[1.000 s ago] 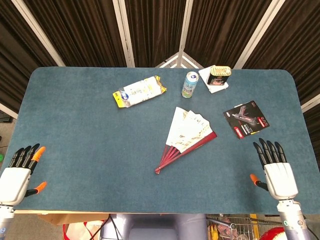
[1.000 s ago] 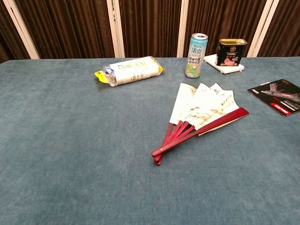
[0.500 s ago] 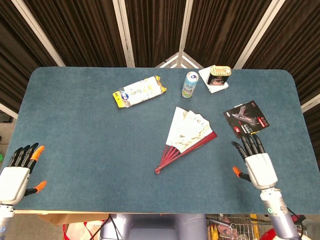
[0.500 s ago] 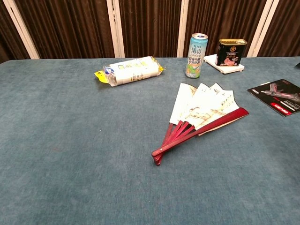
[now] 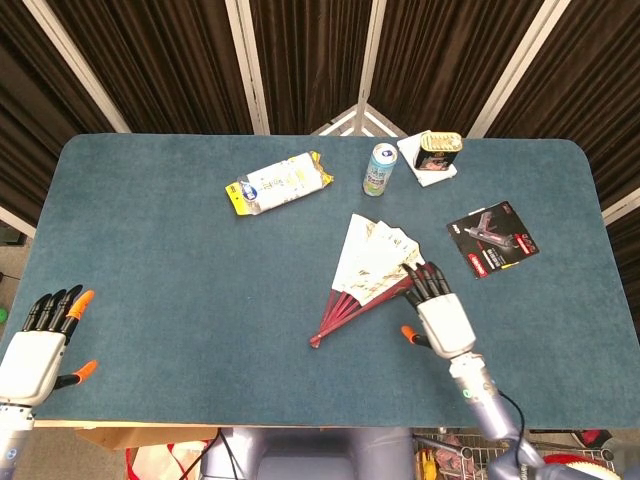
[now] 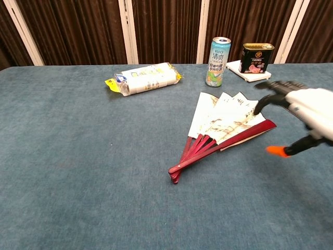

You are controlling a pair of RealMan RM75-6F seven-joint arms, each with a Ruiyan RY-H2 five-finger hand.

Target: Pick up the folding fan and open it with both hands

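Reaching comes first: my right hand [image 5: 441, 318] hangs open and empty by the folding fan [image 5: 372, 272], fingers spread. Next I must grip its red edge stick. My left hand [image 5: 34, 345] waits open, well apart.

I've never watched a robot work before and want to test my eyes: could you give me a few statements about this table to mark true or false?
1. The folding fan lies partly spread on the table. True.
2. The right hand is beside the fan with its fingers apart. True.
3. The left hand is gripping the fan. False: it is at the table's near left corner, far from the fan, holding nothing.
4. The drink can lies on its side. False: it stands upright.
5. The snack packet lies on top of the fan. False: it lies apart from it, further back on the table.
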